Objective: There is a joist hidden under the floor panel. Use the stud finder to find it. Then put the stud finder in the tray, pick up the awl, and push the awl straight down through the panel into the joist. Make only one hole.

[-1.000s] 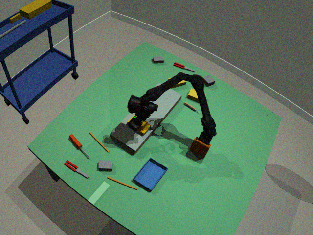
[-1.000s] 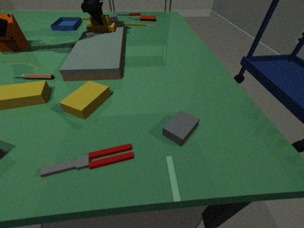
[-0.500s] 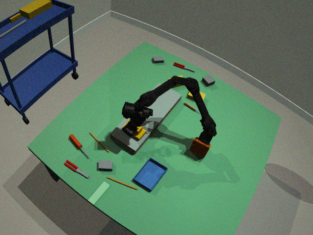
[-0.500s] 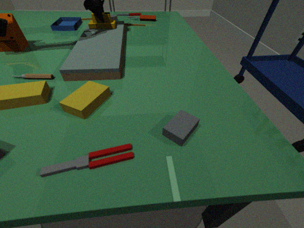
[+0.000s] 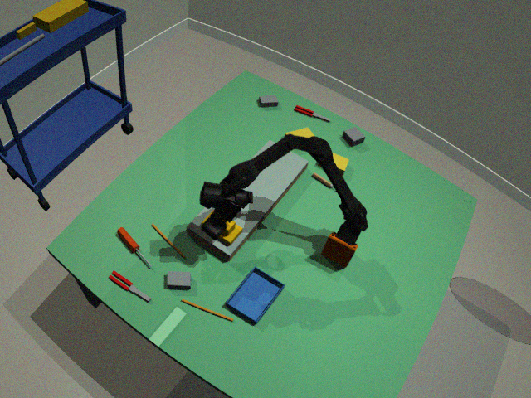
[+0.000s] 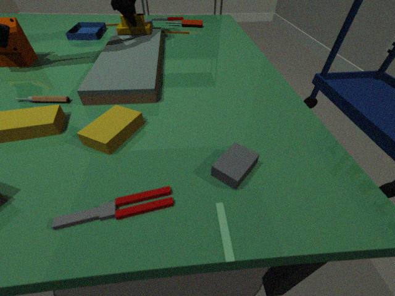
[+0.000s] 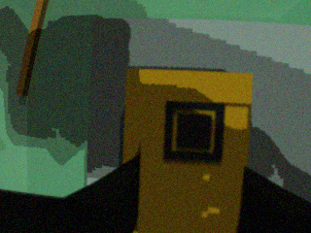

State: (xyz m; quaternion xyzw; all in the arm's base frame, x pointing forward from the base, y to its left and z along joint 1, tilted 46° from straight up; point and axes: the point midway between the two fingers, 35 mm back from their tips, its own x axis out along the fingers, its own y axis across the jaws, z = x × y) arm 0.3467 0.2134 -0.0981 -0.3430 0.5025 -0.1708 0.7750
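The yellow stud finder [image 5: 232, 234] [image 6: 134, 29] [image 7: 190, 182] is upright at the tray-side end of the grey floor panel [image 5: 279, 175] [image 6: 127, 69] [image 7: 287, 107], on it or barely above; any small gap cannot be told. My gripper [image 5: 219, 225] [image 6: 131, 21] [image 7: 185, 163] is shut on the stud finder. Its black-framed window looks dark inside a thin yellow square outline. The awl [image 5: 321, 180] [image 6: 50, 98], with a wooden handle, lies on the table beside the panel's far end. The blue tray [image 5: 255, 296] [image 6: 86, 32] is empty. The joist is hidden.
An orange screwdriver [image 5: 127, 240] [image 6: 192, 23], a pencil [image 5: 168, 240] [image 6: 175, 32], pliers [image 5: 129, 286] and a grey block [image 5: 178, 280] lie near the panel's tray-side end. Yellow blocks [image 5: 340, 162] [image 6: 111, 127], another grey block [image 5: 353, 136] and red-handled pliers [image 6: 113, 206] are beyond its far end.
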